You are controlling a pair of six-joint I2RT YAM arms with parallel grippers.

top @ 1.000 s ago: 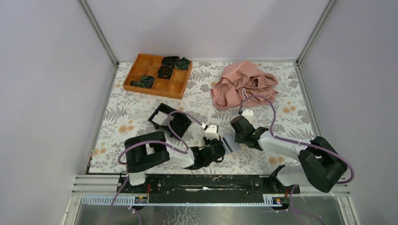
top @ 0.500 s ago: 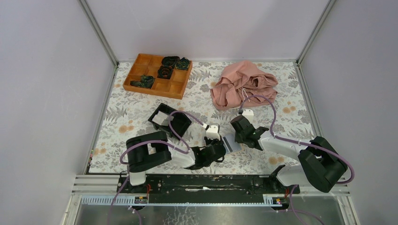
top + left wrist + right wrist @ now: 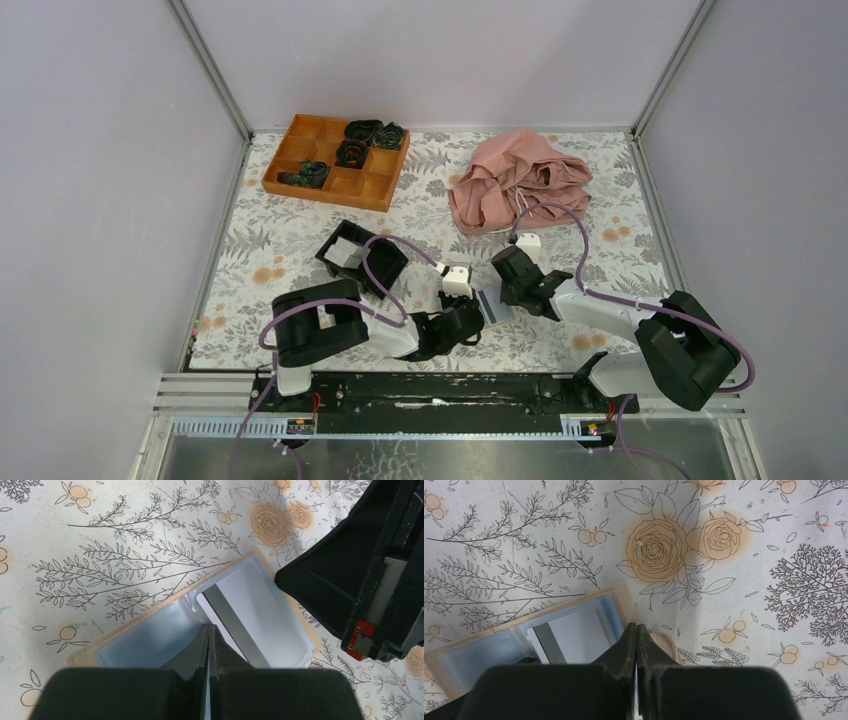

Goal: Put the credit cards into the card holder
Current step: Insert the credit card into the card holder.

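The tan card holder [image 3: 491, 304] lies open on the floral mat between my two grippers. In the left wrist view its clear blue-grey pockets [image 3: 145, 641] face up. A pale credit card [image 3: 260, 607] with a grey stripe sits in the right pocket, its left end sticking out toward the fold. My left gripper [image 3: 208, 627] is shut, its tips at the fold against that end of the card. My right gripper [image 3: 637, 625] is shut too, its tips down at the holder's right edge [image 3: 623, 605] beside the credit card [image 3: 576, 635]. No other cards show.
A black open box [image 3: 360, 256] stands just left of and behind the left gripper. An orange compartment tray [image 3: 336, 160] with dark coiled items is at the back left. A crumpled pink cloth [image 3: 520, 182] lies at the back right. Grey walls close in the mat.
The left arm has crept slightly right toward the holder. The right arm has hardly moved. Both grippers stay shut.
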